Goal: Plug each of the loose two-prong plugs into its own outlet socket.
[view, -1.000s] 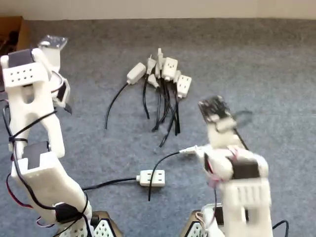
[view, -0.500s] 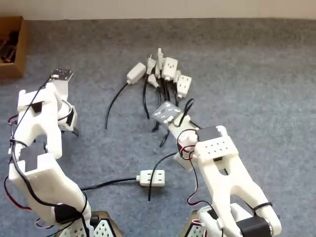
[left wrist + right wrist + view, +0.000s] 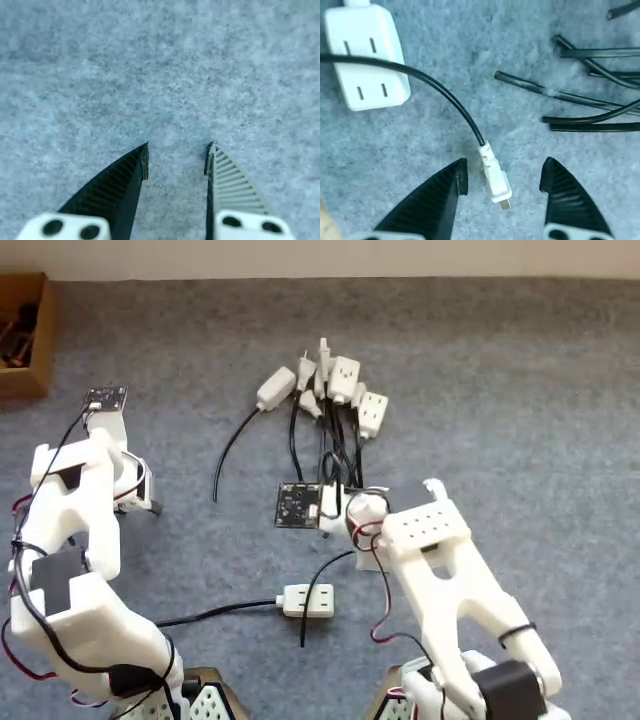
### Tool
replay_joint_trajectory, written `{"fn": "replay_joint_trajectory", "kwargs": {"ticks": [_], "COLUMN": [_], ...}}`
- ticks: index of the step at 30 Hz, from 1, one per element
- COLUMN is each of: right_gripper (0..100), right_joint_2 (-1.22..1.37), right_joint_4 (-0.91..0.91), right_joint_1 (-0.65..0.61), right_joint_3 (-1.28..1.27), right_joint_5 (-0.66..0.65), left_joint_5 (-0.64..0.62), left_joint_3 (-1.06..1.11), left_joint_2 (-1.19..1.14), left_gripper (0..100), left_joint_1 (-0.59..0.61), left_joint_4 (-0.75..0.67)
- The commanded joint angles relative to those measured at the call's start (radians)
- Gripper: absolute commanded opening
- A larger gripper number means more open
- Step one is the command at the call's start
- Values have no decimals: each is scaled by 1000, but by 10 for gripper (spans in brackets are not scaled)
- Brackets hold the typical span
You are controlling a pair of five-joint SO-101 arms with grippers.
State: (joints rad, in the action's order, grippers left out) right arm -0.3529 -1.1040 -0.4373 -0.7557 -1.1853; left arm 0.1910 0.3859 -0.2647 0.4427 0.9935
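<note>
- Right gripper (image 3: 504, 172) has swung left, now spread around a plug (image 3: 493, 179) on the carpet (image 3: 395, 150)
- Its cord (image 3: 440, 90) crosses a white socket (image 3: 367, 55); black cords (image 3: 590, 107) lie near
- Left gripper (image 3: 176, 159) spread above bare carpet

The left arm (image 3: 70, 510) stands at nine o'clock, the left gripper (image 3: 176, 160) pointing down with its fingers parted. The right arm (image 3: 440, 560) leans from five o'clock toward centre, the right gripper (image 3: 502, 180) partly open.

Table (image 3: 160, 60) cover: grey felt-like cloth, matt, nubby. Plug (image 3: 495, 180): smooth white plastic; cord (image 3: 440, 90) black, probably rubber. Box (image 3: 40, 350) at 10 o'clock: wood.
</note>
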Motion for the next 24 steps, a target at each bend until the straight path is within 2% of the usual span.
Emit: {"fn": "replay_joint_trajectory", "kwargs": {"ticks": [1,13,21,24], "right_gripper": [238,238,238,238], "right_joint_2": [68,171,171,170], "right_joint_4": [50,200,208,209], "right_joint_1": [30,114,110,70], "right_joint_3": [50,30,1,-24], "right_joint_5": [-14,-63,-63,-61], "left_joint_5": [-12,-12,-12,-12], "left_joint_3": [5,5,5,5], "left_joint_2": [4,4,4,4], "left_gripper": [189,189,189,189], "left_joint_1": [-4,-15,-15,-15], "left_joint_4": [-40,-43,-44,-44]}}
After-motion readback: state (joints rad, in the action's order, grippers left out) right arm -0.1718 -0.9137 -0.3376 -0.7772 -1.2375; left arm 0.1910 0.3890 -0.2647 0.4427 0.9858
